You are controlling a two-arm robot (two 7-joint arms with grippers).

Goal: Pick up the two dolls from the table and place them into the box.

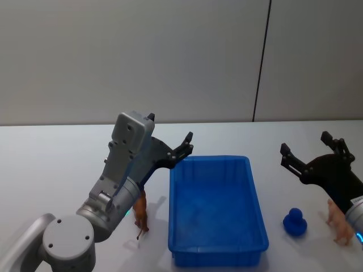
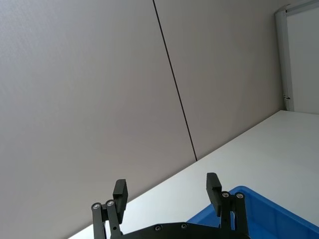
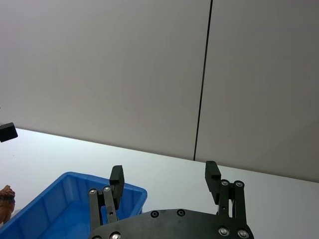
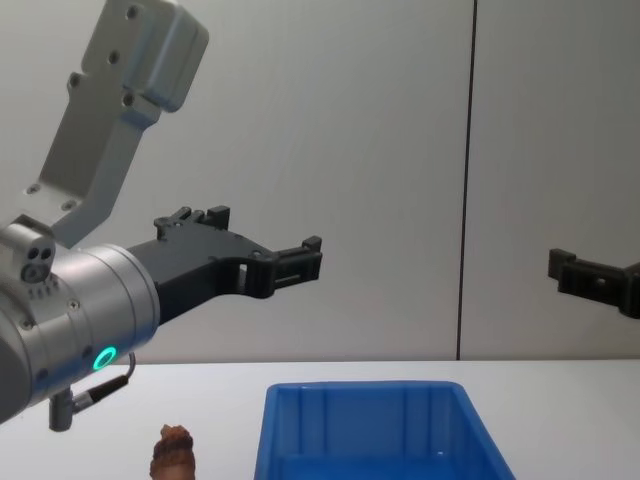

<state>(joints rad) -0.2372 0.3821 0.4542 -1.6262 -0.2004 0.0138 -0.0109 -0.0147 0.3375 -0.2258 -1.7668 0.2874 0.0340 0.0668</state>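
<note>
- The left gripper point(image 1: 170, 129) is held raised, its fingers spread apart and empty.
- The right gripper point(image 1: 305, 143) is likewise raised, spread and empty.
- The box point(image 1: 215, 255) is seen on the table point(image 1: 57, 147), lower down between the two grippers.
- Below the right gripper, the blue doll point(image 1: 295, 222) and the pale pink doll point(image 1: 340, 224) are found outside the box.

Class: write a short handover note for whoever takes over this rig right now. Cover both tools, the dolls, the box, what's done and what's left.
Left tool: open, empty, raised by the box's far left corner.
Right tool: open, empty, raised right of the box.
Blue doll and pink doll: on the table, right of the box, pink farther out.
Done: nothing; no doll boxed.
Left: both dolls; the right tool looks nearer.
</note>
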